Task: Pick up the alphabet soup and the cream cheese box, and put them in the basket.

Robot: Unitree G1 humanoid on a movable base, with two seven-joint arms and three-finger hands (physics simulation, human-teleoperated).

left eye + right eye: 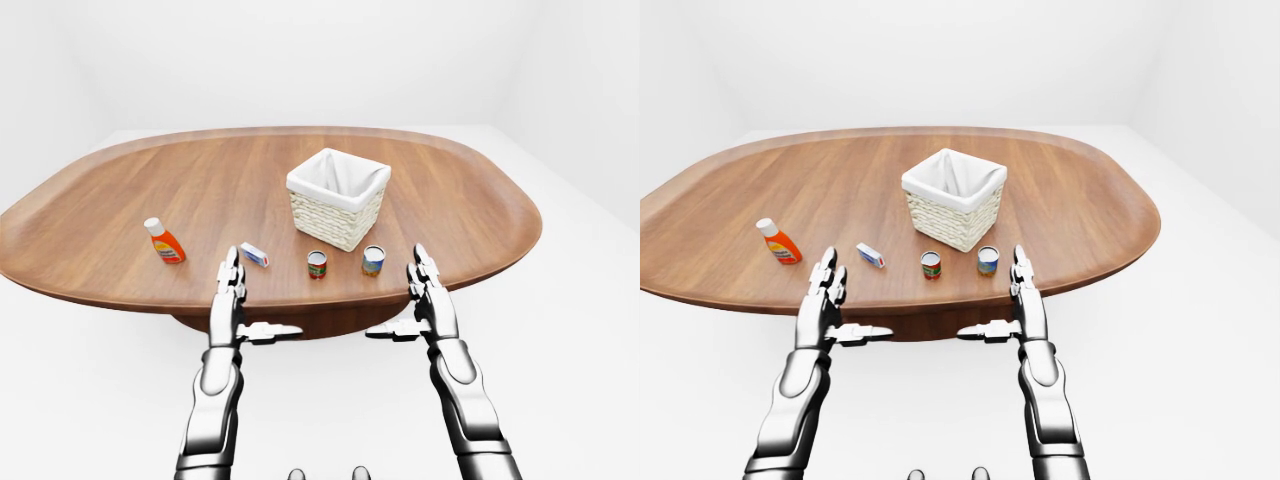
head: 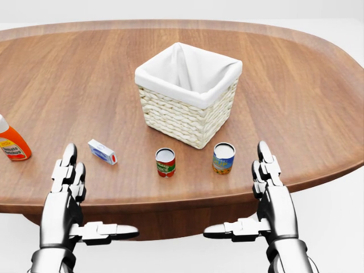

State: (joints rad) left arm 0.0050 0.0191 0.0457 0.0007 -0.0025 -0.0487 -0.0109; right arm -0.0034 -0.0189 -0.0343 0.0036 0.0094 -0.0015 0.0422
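The alphabet soup can (image 2: 223, 158), blue and yellow, stands upright on the wooden table (image 2: 296, 91) just below the basket's right corner in the head view. The cream cheese box (image 2: 102, 152), white and blue with a red end, lies flat lower left of the basket. The wicker basket (image 2: 187, 111) with a white cloth liner stands mid-table. My left hand (image 2: 94, 202) is open at the table's near edge, below the box and apart from it. My right hand (image 2: 242, 199) is open too, just right of and below the soup can. Neither hand touches anything.
A red-labelled can (image 2: 165, 162) stands upright between the box and the soup can. An orange bottle with a white cap (image 2: 11, 142) lies at the head view's left edge. The oval table's rim (image 1: 300, 305) runs just under both hands.
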